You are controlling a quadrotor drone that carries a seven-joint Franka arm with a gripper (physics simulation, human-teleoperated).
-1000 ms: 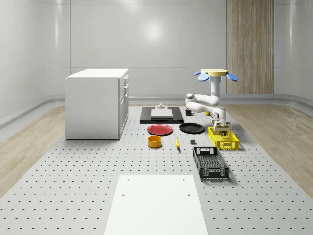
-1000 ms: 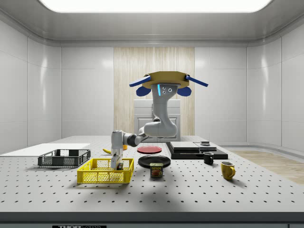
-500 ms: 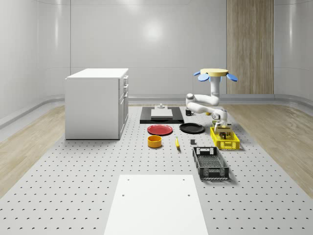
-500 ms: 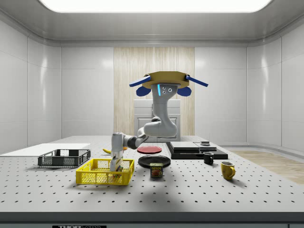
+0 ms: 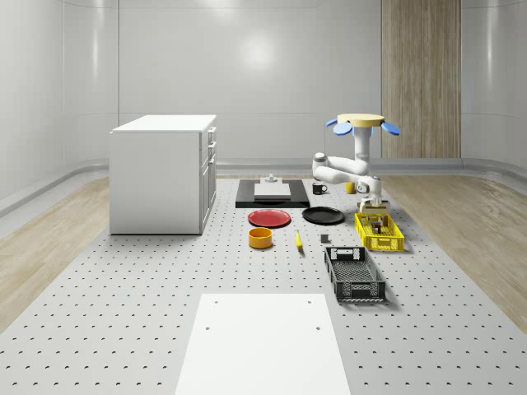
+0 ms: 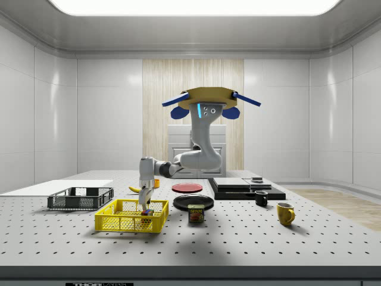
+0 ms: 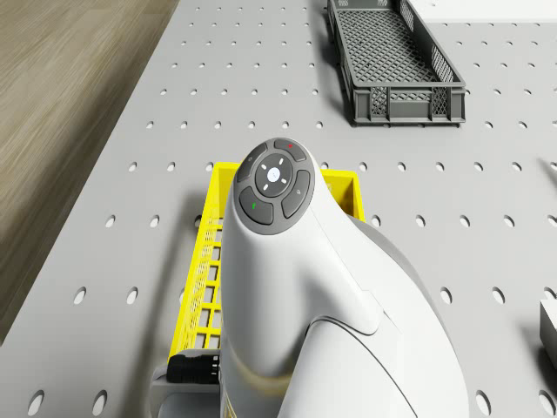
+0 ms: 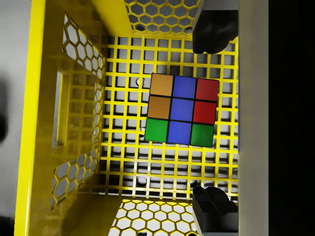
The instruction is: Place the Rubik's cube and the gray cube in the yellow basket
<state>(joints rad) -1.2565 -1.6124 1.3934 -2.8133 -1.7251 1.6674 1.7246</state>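
Observation:
The Rubik's cube (image 8: pixel 181 109) lies on the floor of the yellow basket (image 8: pixel 44 123), and it shows through the basket wall in the side view (image 6: pixel 146 212). My gripper (image 8: pixel 211 118) hangs open just above it, one dark finger (image 8: pixel 212 30) on each side, touching nothing. The drone (image 5: pixel 362 123) hovers over the table behind the yellow basket (image 5: pixel 368 243), with its arm bent down so the gripper (image 6: pixel 144 202) is over the basket's (image 6: pixel 122 223) far end. A small gray cube (image 5: pixel 324 239) sits on the table to the whole-scene view's left of the basket.
A black crate (image 5: pixel 355 274) stands in front of the basket. A black plate (image 5: pixel 323 216), red plate (image 5: pixel 270 218), orange bowl (image 5: pixel 260 238) and banana (image 5: pixel 298 239) lie to the left. A can (image 6: pixel 196 213) and two mugs (image 6: pixel 285 213) are nearby. A white cabinet (image 5: pixel 163 173) stands far left.
The gripper has let go of the Rubik's cube and risen out of the basket; the cube now rests on the basket floor. The drone has barely moved.

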